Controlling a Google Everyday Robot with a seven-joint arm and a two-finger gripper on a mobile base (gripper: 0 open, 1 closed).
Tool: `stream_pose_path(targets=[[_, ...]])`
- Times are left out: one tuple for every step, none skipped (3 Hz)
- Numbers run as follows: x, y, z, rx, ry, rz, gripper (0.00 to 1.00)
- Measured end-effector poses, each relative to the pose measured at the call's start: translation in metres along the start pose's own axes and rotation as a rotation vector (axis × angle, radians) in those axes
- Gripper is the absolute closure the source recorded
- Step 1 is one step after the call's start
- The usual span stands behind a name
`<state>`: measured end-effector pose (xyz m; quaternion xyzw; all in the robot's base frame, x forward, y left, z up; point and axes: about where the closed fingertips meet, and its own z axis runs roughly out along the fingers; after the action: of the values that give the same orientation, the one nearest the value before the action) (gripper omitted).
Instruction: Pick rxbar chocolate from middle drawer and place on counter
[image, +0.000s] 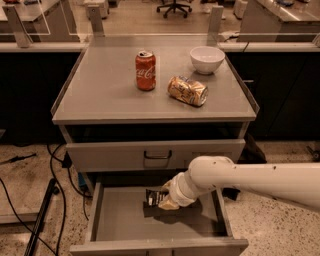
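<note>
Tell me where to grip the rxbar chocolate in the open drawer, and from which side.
Grip the rxbar chocolate across its narrow width, coming from above: it is thin and is lifted off the floor of the middle drawer. The gripper holds it.

Single camera, set high in front of cabinet (155, 155), facing it, tilted steeply down. Mid-range: whole worktop (100, 95) fills upper half, open middle drawer (120, 220) reaches bottom edge. Arm (250, 180) enters from right edge; gripper (162, 201) low centre, inside middle drawer.
</note>
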<state>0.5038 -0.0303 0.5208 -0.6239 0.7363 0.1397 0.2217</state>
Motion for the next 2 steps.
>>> stream_pose_path(targets=[[-0.011,0.001,-0.018,-0.026,-0.025,0.006,1.0],[-0.032,0.003,-0.062,-0.059,-0.062,0.015,1.0]])
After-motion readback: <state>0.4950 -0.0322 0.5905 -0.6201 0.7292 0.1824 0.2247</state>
